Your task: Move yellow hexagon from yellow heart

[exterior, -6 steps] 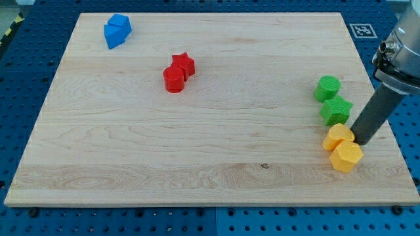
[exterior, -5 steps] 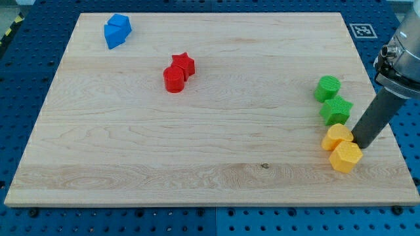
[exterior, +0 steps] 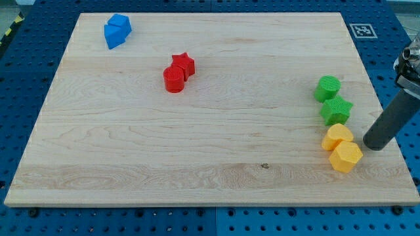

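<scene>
Yellow hexagon (exterior: pixel 345 157) touches the yellow heart (exterior: pixel 337 137), with my tip (exterior: pixel 372 145), a bare clawless rod, just right of both.

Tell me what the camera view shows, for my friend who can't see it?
My tip sits right of the touching yellow hexagon and yellow heart, apart from both. Green, red and blue blocks lie elsewhere on the wooden board.

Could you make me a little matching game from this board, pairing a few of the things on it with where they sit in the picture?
Things:
1. blue blocks
2. red star
3. yellow hexagon
4. my tip

Places:
A. just right of the yellow pair, apart from it
B. view's top left corner
C. touching the yellow heart, below it
D. touching the red cylinder

Pairs: 1-B, 2-D, 3-C, 4-A
</scene>
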### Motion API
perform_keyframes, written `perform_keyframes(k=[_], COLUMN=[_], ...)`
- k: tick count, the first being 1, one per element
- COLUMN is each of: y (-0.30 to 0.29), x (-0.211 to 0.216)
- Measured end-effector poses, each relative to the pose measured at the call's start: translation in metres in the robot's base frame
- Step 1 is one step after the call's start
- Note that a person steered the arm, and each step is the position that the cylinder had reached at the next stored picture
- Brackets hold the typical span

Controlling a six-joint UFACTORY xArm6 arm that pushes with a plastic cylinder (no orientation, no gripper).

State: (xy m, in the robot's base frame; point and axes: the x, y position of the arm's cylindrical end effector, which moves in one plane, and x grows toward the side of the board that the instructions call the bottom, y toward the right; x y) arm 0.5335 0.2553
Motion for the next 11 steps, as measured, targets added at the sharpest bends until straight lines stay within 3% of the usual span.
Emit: perform_keyframes(k=[6, 8, 10, 11], y=[0.000, -0.044, -0.035, -0.081], x=[-0.024, -0.019, 0.025, 0.032])
